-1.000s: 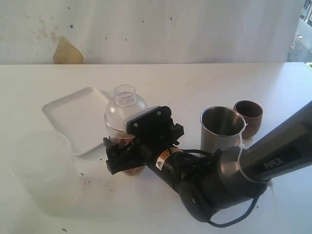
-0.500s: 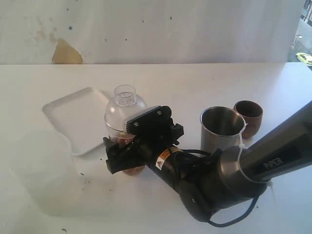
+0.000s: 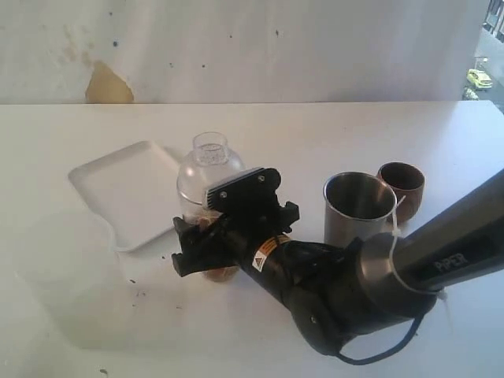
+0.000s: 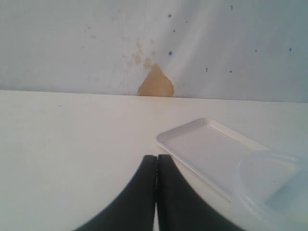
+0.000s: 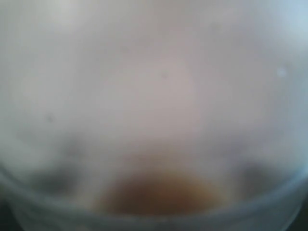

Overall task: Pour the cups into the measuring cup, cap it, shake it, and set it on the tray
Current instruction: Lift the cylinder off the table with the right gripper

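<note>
Measuring cup point(image 3: 214, 272), capped: clamped in right gripper point(image 3: 189, 248), just beside tray point(image 3: 130, 189). Likely step: shaking. Next: place on tray.

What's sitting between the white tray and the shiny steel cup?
In the exterior view, the capped measuring cup, gripped by the right gripper, is between the tray and the steel tumbler.
</note>
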Controlling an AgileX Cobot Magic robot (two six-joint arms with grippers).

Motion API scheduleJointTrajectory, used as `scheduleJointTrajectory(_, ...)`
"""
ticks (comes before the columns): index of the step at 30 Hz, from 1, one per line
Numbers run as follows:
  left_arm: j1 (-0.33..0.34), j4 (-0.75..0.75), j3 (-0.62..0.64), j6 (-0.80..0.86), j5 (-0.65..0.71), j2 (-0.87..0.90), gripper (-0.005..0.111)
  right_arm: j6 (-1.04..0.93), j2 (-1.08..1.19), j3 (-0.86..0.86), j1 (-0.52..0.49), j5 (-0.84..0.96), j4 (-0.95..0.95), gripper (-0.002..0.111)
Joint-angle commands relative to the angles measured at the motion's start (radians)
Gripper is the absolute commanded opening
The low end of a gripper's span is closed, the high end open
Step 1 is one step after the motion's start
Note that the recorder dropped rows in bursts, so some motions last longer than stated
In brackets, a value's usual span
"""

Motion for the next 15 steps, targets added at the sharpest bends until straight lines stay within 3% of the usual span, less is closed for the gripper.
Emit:
scheduleJointTrajectory(1,0.004,-0.005,0.003,-0.003,-0.007,-0.004,0.001,0.013,-0.022,0.000,-0.002,-0.051,-0.002,0.000)
scheduleJointTrajectory(5,0.004,-0.005,0.003,-0.003,-0.007,-0.004,0.001,0.032,-0.224,-0.002,-0.002,-0.025,-0.222,0.000)
scheduleJointTrajectory(8,0.004,-0.005,0.003,-0.003,-0.007,-0.004,0.001,-0.086,-0.399,-0.002,-0.041,0.032,0.064,0.000)
scheduleJointTrajectory(10,0.004,-0.005,0.003,-0.003,-0.007,-0.004,0.001,-0.011,-0.442,-0.022,-0.048,0.193,-0.077,0.000)
scheduleJointTrajectory(11,0.004,-0.005,0.003,-0.003,-0.007,-0.004,0.001,-0.015,-0.457,-0.069,0.007,0.431,-0.348,0.000)
scheduleJointTrajectory(12,0.004,-0.005,0.003,-0.003,-0.007,-0.004,0.001,-0.038,-0.457,-0.089,0.032,0.495,-0.374,0.000)
scheduleJointTrajectory(13,0.004,-0.005,0.003,-0.003,-0.007,-0.004,0.001,-0.178,-0.457,-0.105,0.043,0.490,-0.192,0.000)
scheduleJointTrajectory(15,0.004,-0.005,0.003,-0.003,-0.007,-0.004,0.001,-0.178,-0.457,-0.105,-0.002,0.295,0.116,0.000)
